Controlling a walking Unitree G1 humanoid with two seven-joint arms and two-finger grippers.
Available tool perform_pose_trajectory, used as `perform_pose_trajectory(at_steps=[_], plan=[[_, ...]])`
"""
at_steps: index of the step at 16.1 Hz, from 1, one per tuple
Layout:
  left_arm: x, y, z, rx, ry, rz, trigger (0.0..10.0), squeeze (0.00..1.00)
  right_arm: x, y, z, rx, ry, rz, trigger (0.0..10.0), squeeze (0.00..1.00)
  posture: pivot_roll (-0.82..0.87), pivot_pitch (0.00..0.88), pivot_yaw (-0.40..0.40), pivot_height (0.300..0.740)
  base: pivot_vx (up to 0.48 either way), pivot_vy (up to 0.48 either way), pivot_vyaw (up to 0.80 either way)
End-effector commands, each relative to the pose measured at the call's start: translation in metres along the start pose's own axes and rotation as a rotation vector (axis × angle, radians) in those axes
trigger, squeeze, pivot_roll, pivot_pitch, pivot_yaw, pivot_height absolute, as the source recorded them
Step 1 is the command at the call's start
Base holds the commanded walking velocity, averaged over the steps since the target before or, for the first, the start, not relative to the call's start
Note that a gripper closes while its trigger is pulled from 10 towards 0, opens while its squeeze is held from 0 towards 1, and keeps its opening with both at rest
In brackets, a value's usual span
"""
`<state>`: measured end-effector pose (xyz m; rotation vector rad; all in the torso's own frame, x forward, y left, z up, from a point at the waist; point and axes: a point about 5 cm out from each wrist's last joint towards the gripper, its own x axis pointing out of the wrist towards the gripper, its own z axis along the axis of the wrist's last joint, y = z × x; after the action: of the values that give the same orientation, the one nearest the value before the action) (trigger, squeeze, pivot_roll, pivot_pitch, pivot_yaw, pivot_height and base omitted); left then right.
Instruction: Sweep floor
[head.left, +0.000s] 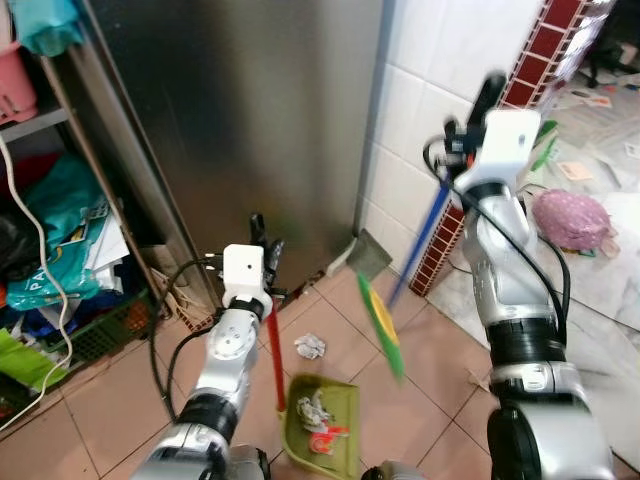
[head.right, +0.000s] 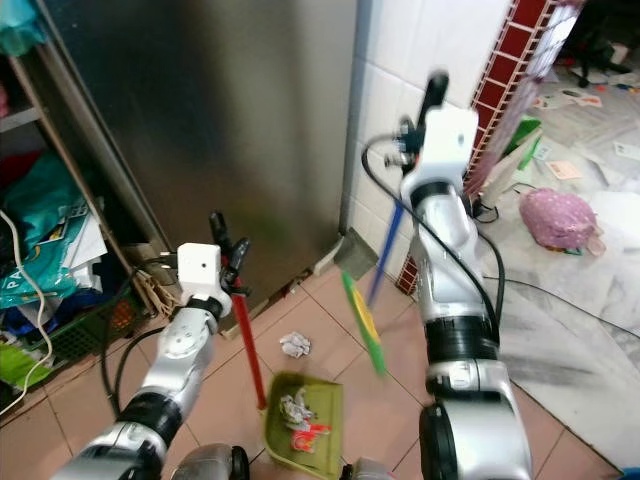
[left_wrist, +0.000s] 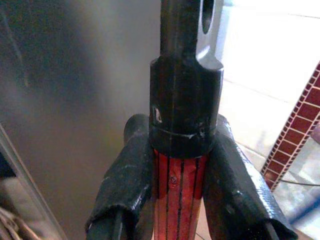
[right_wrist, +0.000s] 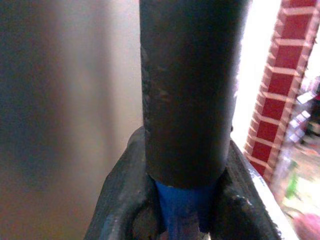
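Left tool (head.left: 266, 262) clamps the red dustpan handle (head.left: 274, 360), green dustpan (head.left: 325, 422) on the floor holding litter. Right tool (head.left: 462, 138), arm raised high, grips the blue broom (head.left: 418, 238); crumpled paper (head.left: 309, 346) lies just beyond the pan.

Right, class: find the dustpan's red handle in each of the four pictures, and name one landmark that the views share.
Left eye view: the red handle rises from the green dustpan, lower centre, into the left gripper.
Right eye view: the same handle, lower left of centre.
Left wrist view: the handle is clamped between the black fingers, centre.
Right wrist view: not in it.
Shared landmark: the red brick column.
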<state>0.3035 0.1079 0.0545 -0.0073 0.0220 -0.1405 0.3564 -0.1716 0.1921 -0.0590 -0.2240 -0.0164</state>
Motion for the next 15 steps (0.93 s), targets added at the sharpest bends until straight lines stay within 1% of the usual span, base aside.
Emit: perform_pose_trajectory(at_steps=[1, 2, 4, 5, 6, 8, 9, 11, 13, 15], plan=[[0.001, 0.007, 0.017, 0.035, -0.056, -0.006, 10.0, 0.00, -0.004, 0.004, 0.011, 0.015, -0.058, 0.002, 10.0, 0.00, -0.07, 0.000, 0.002, 0.740, 0.000, 0.000, 0.00], [-0.004, 0.012, 0.018, 0.017, -0.045, 0.002, 10.0, 0.00, -0.011, 0.005, 0.003, 0.020, -0.032, -0.001, 10.0, 0.00, -0.07, 0.000, 0.008, 0.740, 0.000, 0.000, 0.00], [-0.009, 0.018, 0.018, 0.016, -0.016, 0.042, 10.0, 0.00, -0.018, 0.006, -0.010, 0.044, 0.018, -0.019, 10.0, 0.00, -0.07, 0.000, 0.012, 0.740, 0.000, 0.000, 0.00], [-0.013, 0.019, 0.026, -0.011, -0.038, 0.039, 10.0, 0.00, -0.023, 0.009, -0.020, 0.063, 0.060, -0.031, 10.0, 0.00, -0.06, 0.000, 0.013, 0.740, 0.000, 0.000, -0.80], [-0.014, 0.019, 0.028, -0.026, -0.049, 0.031, 10.0, 0.00, -0.025, 0.011, -0.023, 0.063, 0.067, -0.030, 10.0, 0.00, -0.06, 0.000, 0.013, 0.740, 0.000, 0.000, -0.80], [-0.016, 0.022, 0.032, 0.005, -0.071, 0.047, 10.0, 0.00, -0.030, 0.013, -0.029, 0.049, 0.080, -0.030, 10.0, 0.00, -0.05, 0.000, 0.013, 0.740, 0.000, 0.000, -0.80], [-0.016, 0.024, 0.033, -0.031, -0.065, 0.065, 10.0, 0.00, -0.032, 0.012, -0.033, 0.040, 0.093, -0.037, 10.0, 0.00, -0.05, 0.000, 0.012, 0.740, 0.000, 0.000, -0.80], [-0.017, 0.023, 0.038, -0.042, -0.056, 0.054, 10.0, 0.00, -0.033, 0.011, -0.036, 0.023, 0.106, -0.046, 10.0, 0.00, -0.05, 0.000, 0.014, 0.740, 0.000, 0.000, -0.80], [-0.016, 0.017, 0.045, -0.058, -0.051, 0.008, 10.0, 0.00, -0.030, 0.009, -0.038, 0.014, 0.118, -0.059, 10.0, 0.00, -0.05, 0.000, 0.027, 0.740, 0.000, 0.000, -0.80], [-0.016, 0.013, 0.047, -0.064, -0.051, -0.016, 10.0, 0.00, -0.030, 0.009, -0.041, 0.030, 0.131, -0.071, 10.0, 0.00, -0.05, 0.000, 0.035, 0.740, 0.000, 0.000, -0.80]])
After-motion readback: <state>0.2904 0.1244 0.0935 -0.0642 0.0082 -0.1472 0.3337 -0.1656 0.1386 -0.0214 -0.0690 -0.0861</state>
